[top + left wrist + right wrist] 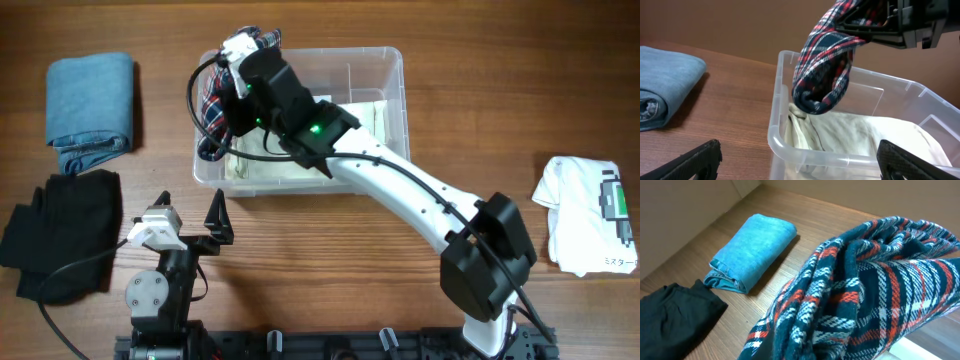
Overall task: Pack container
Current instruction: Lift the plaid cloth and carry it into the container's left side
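Observation:
The clear plastic container (390, 70) stands at the table's middle back, with a cream garment (290, 165) lying flat inside. My right gripper (240, 70) is shut on a navy, red and white plaid cloth (213, 105) and holds it over the container's left end; the cloth hangs down toward the cream garment. In the left wrist view the plaid cloth (827, 65) dangles above the container's near corner (777, 135) and the cream garment (850, 135). In the right wrist view the plaid cloth (865, 300) fills the right part of the frame and hides the fingers. My left gripper (190, 215) is open and empty in front of the container.
A folded blue jeans bundle (90, 100) lies at the back left, also in the right wrist view (752, 250). A black garment (60, 235) lies at the front left. A white printed T-shirt (590, 215) lies at the right edge.

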Tool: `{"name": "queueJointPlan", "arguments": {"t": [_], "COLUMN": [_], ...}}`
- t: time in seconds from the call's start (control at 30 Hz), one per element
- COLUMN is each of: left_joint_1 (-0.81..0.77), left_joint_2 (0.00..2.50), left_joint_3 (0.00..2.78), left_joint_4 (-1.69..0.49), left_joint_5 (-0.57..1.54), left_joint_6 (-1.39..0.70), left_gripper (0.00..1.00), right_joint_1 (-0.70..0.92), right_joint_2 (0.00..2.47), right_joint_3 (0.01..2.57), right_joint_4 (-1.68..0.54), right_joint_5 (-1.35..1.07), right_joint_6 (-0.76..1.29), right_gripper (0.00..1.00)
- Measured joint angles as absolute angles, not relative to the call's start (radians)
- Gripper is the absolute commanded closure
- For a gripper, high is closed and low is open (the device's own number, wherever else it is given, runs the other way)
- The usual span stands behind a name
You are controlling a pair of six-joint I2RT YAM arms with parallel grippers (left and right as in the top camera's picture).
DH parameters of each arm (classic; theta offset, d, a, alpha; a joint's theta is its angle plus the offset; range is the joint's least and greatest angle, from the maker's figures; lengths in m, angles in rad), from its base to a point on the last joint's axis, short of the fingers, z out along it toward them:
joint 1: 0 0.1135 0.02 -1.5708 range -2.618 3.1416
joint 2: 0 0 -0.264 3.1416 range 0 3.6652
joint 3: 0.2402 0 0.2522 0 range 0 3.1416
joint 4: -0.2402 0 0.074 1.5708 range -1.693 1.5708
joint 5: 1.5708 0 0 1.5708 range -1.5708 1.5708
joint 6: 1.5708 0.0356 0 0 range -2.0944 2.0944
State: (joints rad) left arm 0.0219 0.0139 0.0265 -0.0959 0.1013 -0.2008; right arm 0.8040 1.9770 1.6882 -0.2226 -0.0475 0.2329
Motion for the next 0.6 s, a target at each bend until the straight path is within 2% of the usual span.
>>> {"name": "queueJointPlan", "arguments": {"t": [0.37, 0.6], "left_joint_1": [0.022, 0.022], "left_joint_2": [0.014, 0.014], "left_joint_3": [0.027, 0.027], "left_joint_4": [-0.096, -0.096], "left_joint_5": [0.101, 0.101], "left_joint_6": [-0.201, -0.201], "left_gripper": [0.00, 0.00], "right_joint_1": [0.803, 0.803], "right_joint_2": [1.988, 1.993], "right_joint_3": [1.688, 1.688], "right_joint_4": [-0.313, -0.353], "right_joint_5": [-0.041, -0.117], "right_joint_6": [0.222, 0.158], "right_gripper": [0.96, 0.96]}}
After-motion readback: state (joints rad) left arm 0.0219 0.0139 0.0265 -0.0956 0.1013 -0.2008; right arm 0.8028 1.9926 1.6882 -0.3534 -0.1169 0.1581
